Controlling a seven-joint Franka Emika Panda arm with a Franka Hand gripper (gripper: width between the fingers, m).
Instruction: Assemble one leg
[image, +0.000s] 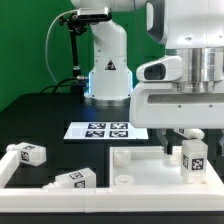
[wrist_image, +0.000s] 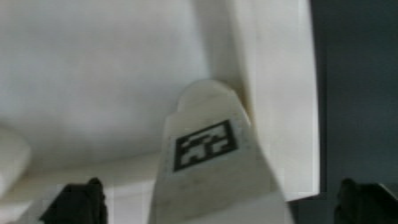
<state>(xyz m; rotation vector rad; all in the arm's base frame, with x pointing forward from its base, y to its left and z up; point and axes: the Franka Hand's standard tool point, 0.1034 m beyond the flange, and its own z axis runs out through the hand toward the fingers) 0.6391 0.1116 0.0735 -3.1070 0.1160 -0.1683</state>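
Observation:
A white leg (image: 193, 157) with a black-and-white tag stands upright at the exterior view's right end of the big white square panel (image: 140, 168). My gripper (image: 193, 138) hangs straight above it, fingers on either side. In the wrist view the leg (wrist_image: 214, 150) lies between the two dark fingertips (wrist_image: 80, 203), with a gap showing on each side, so my gripper (wrist_image: 222, 205) is open around it. The leg's foot and how it meets the panel are hidden.
Two more tagged legs lie at the exterior view's left, both on the dark table (image: 27, 153). The marker board (image: 105, 130) lies behind the panel. The arm's base (image: 107, 70) stands at the back.

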